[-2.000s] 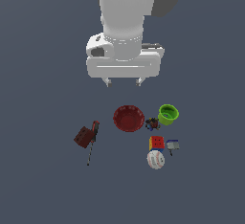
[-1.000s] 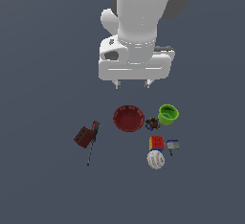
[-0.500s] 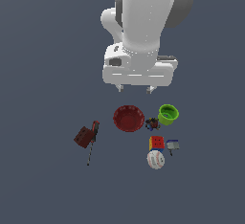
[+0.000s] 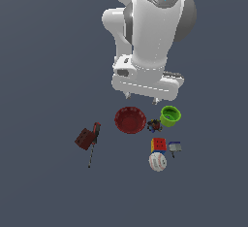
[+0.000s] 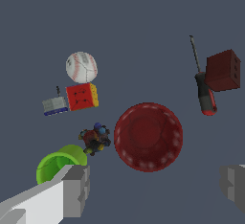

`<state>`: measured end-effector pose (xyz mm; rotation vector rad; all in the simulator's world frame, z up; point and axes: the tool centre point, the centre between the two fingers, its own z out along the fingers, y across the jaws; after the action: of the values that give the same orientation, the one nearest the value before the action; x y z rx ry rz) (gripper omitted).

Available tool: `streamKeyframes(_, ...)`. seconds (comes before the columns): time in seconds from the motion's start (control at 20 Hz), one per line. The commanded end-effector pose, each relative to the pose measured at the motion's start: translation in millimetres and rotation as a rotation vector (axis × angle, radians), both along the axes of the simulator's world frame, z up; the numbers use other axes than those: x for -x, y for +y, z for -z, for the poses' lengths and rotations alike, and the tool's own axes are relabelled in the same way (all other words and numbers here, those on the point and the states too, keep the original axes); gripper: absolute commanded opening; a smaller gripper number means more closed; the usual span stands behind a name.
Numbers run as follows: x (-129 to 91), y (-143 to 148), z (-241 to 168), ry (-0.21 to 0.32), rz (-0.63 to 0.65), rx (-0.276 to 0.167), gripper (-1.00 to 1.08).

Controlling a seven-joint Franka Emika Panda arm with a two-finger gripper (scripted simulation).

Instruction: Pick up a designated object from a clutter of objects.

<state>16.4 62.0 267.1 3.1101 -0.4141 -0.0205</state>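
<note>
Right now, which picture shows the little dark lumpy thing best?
The wrist view. The cluster is big and unhidden there, between the cup and bowl, with red, blue and yellow bits clear. The exterior view shows it only as a tiny dark speck between the same two.

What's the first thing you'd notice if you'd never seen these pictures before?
Probably the big white robot arm filling the top of the exterior view, hanging above a little bunch of things on the dark grey floor. Next comes the red bowl in the middle, with a bright green cup to the exterior view's right. Between them hides the small dark lumpy cluster, with its red, blue and yellow bits.
</note>
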Motion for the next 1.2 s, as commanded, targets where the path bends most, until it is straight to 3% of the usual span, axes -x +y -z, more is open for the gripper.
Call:
streamKeyframes(0.0, -1, 5, 10, -0.001, 0.055, 0.001, 1.0)
streamKeyframes(1.15, 2, 54, 97, -0.009, 0.551, 0.006, 1.0)
